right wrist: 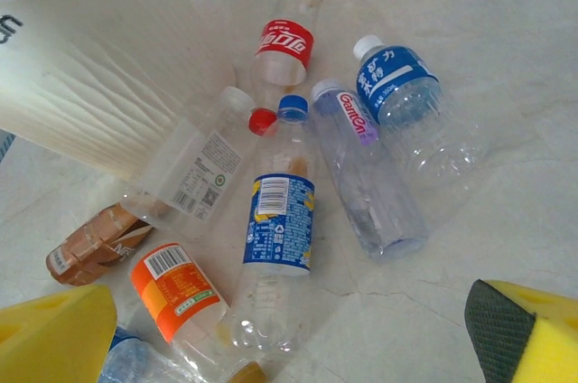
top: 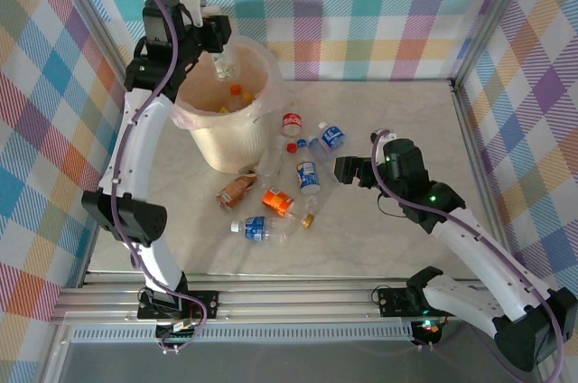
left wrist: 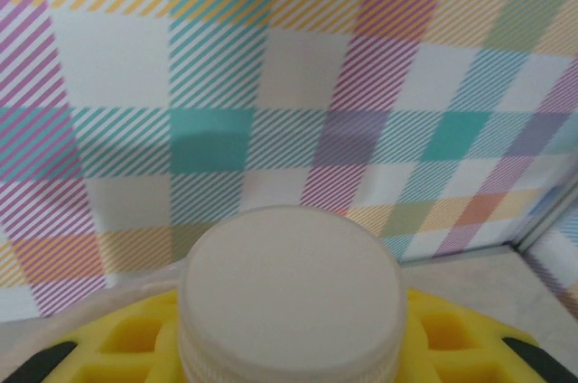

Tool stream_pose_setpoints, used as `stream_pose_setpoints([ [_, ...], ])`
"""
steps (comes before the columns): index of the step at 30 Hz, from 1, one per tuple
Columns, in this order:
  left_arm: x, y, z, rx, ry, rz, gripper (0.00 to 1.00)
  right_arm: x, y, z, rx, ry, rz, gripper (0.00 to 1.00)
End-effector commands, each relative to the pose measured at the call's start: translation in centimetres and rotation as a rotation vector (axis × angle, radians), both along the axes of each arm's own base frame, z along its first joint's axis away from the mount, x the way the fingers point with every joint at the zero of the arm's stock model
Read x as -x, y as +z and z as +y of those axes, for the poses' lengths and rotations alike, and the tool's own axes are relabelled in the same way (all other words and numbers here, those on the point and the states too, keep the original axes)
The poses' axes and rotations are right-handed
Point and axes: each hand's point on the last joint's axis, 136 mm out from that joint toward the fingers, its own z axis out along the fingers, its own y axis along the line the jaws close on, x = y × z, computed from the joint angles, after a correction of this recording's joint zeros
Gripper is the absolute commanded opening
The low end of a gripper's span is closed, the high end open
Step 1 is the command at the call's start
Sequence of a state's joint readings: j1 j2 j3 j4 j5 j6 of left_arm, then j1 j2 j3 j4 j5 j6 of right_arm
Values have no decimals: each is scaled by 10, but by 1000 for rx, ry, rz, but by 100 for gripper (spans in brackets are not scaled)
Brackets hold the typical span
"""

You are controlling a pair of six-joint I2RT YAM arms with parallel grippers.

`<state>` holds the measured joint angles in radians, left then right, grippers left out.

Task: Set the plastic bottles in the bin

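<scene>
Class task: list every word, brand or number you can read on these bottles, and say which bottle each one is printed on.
"Ganten", as far as it reads: purple-and-white label on the long clear plastic bottle.
White Chinese script, not legible: red-labelled clear bottle.
White Chinese characters, not legible: blue-labelled white-capped bottle.
Barcodes, small print, too small: blue-and-yellow-labelled bottle, orange-labelled bottle.

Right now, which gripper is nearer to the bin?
Left. The left gripper hangs above the mouth of the bin, shut on a bottle. The right gripper is open, off to the bin's right, beside the loose bottles.
</scene>
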<state>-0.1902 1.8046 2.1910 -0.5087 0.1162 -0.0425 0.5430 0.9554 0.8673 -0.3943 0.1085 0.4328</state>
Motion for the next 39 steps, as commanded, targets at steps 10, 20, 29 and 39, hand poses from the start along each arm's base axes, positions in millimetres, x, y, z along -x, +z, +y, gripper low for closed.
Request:
stream_pose_setpoints([
  [10, -29, -63, 34, -58, -2, 191, 13, -9, -11, -1, 13, -77, 109, 100],
  [20, -41, -121, 21, -49, -75, 357, 16, -13, -31, 13, 51, -26, 214, 100],
  [29, -46, -167, 17, -33, -91, 468, 21, -17, -60, 28, 68, 13, 327, 96],
  [39, -50, -203, 15, -30, -94, 549, 31, -18, -85, 48, 28, 57, 412, 89],
])
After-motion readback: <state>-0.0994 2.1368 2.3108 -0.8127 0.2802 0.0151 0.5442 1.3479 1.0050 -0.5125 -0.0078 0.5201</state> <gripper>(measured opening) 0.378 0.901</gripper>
